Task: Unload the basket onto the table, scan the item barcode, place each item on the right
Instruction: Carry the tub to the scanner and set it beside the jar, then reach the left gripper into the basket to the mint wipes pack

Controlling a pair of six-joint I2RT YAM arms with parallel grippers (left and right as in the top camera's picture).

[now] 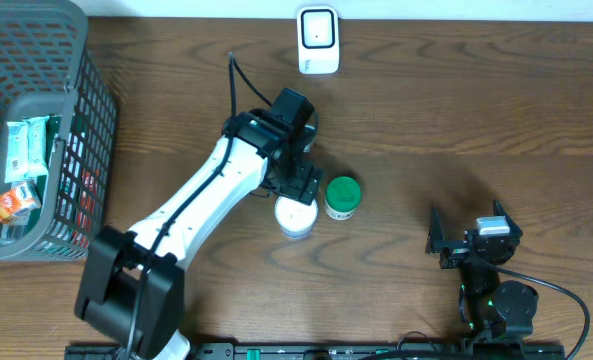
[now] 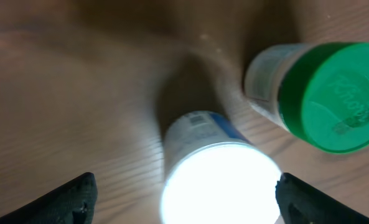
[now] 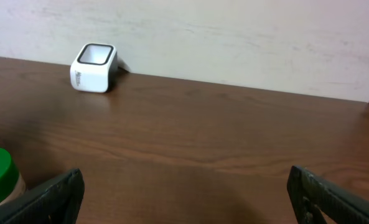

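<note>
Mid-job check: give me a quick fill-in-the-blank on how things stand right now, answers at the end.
1. The bottle beside the white-lidded container has a ____ cap.
2. The left gripper is above the white-lidded container with its jaws ____.
3. The right gripper is open and holds ____.
4. The grey basket with packets in it sits on the ____ arm's side.

Missing words: green; open; nothing; left.
</note>
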